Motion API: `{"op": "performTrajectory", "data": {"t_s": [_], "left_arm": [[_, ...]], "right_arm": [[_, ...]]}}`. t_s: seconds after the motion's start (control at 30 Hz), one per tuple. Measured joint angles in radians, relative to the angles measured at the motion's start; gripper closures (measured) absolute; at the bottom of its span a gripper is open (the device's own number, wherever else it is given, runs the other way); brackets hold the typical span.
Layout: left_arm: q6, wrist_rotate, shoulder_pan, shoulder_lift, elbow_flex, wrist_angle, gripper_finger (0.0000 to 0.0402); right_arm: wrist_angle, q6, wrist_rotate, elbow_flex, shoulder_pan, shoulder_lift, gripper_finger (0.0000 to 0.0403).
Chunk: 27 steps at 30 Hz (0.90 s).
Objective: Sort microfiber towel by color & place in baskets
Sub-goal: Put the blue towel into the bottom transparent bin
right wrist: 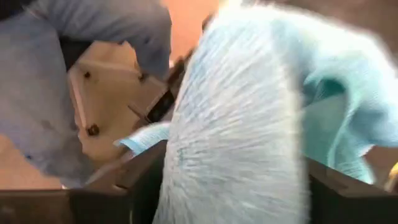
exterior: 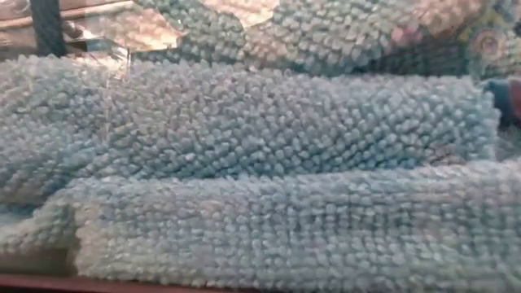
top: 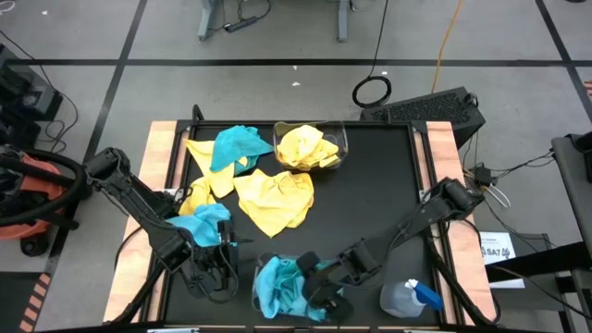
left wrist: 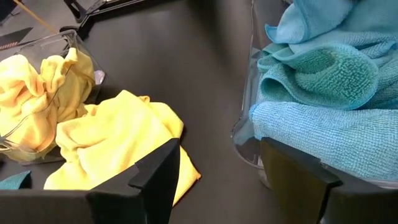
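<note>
A clear basket [top: 340, 141] at the table's far middle holds yellow towels [top: 307, 148]. Another basket [left wrist: 244, 134] at the near edge is heaped with blue towels [top: 277, 287], which fill the low view [exterior: 260, 163]. My right gripper [top: 319, 287] hangs over that heap, open, with a blue towel [right wrist: 242, 124] between its fingers. My left gripper [top: 220, 259] is open, nothing in it, left of the blue basket. Loose on the table lie a yellow towel [top: 275, 199], a blue one [top: 205, 222] and, at the far left, a blue one [top: 236, 146] on a yellow one. My right gripper has a blue towel's bulge [right wrist: 236, 162] filling the gap between its wide-set fingers, which slant down from the table's right side. Blur hides whether the fingers [right wrist: 146, 180] touch the cloth. The towel rests on the heap in the near basket.
A clear spray bottle with a blue trigger [top: 409, 298] lies at the near right corner. Bare black table shows on the right half, between the two baskets. A yellow towel [left wrist: 118, 140] lies just ahead of my left gripper [left wrist: 217, 180].
</note>
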Motion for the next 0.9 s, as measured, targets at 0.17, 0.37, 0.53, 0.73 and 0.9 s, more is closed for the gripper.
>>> {"op": "performTrajectory", "data": {"t_s": [0.17,0.37,0.53,0.73,0.9], "left_arm": [[0.017,0.0,0.0,0.0,0.0,0.0,0.0171],[0.019,0.0,0.0,0.0,0.0,0.0,0.0171],[0.023,0.0,0.0,0.0,0.0,0.0,0.0171],[0.025,0.0,0.0,0.0,0.0,0.0,0.0171],[0.026,0.0,0.0,0.0,0.0,0.0,0.0171]], "right_arm": [[-0.005,0.0,0.012,0.0,0.008,-0.051,0.0141],[-0.012,-0.001,0.07,0.0,0.009,-0.086,0.017],[-0.014,-0.02,0.07,0.0,0.009,-0.085,0.0242],[-0.003,-0.045,-0.004,0.0,0.011,-0.061,0.0352],[-0.007,-0.045,-0.012,0.001,0.005,0.016,0.0398]]}}
